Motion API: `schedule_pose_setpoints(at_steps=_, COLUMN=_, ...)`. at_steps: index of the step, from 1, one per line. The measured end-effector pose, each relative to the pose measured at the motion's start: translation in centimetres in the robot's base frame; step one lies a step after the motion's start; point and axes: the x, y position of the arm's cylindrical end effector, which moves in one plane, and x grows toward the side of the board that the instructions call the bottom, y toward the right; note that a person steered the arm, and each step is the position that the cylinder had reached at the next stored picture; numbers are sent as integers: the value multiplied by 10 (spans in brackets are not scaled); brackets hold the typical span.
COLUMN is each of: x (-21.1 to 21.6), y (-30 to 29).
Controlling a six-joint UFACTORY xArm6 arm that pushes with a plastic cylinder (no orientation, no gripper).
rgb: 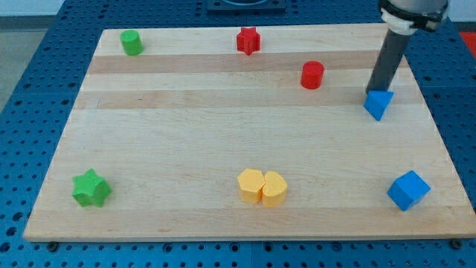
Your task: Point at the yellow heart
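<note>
Yellow heart (273, 188) at the worktop's (186, 149) bottom centre, touching another yellow block (251, 185).
The tip (375, 91) touches the blue triangle (378, 104), well apart at upper right; no pincer fitted.

Dark rod near upright at the view's right, my tip (376, 92) down.

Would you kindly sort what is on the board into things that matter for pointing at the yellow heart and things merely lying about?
Matter: yellow heart; my tip, at the blue triangle's top edge, far from the heart.

Lying about: yellow block touching the heart, blue triangle, blue cube, red cylinder, red star, green cylinder, green star.
</note>
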Motion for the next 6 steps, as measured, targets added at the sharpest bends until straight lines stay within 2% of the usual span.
schedule_pose_setpoints(at_steps=3, x=72, y=0)
schedule_pose_setpoints(at_steps=6, x=120, y=0)
